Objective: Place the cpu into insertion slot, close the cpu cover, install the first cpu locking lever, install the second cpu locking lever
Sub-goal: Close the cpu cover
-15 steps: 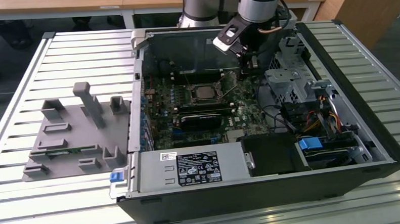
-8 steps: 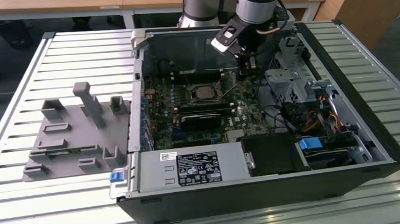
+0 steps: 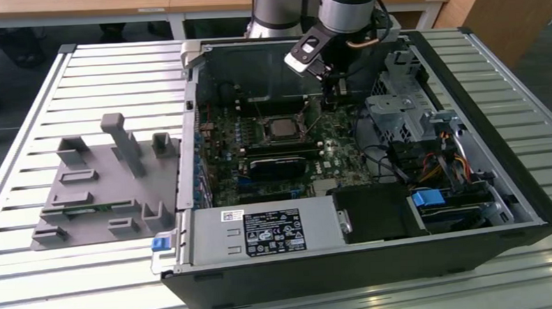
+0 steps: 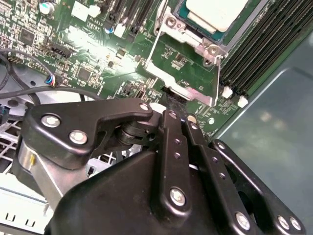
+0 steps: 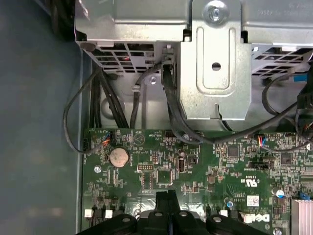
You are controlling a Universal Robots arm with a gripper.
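Silver-tan on green board [image 3: 350, 151]: from the exterior view, finds the chip [image 3: 282, 128] lying flat inside the socket [image 3: 266, 135], so counts the placing step as done. Finds the gripper [image 3: 331, 100] pointing down at the board just beside the socket, to the exterior view's right of it.

From the second wrist view, shows the chip seated in the socket and the cover [image 4: 195, 93] open, hinged back off the socket, with bare board visible through its cut-out centre. Puts the black fingers [image 4: 171, 147] pressed together, tips at the cover's free edge, the edge farthest from the socket. Cannot tell whether clenched on that thin edge or only touching it. Judges the cover not yet closed and both locking levers left to do.

From the first wrist view, looks past the clenched fingers across the board to a metal cage [image 5: 215, 73], well apart from the socket. Adds nothing on the cover.
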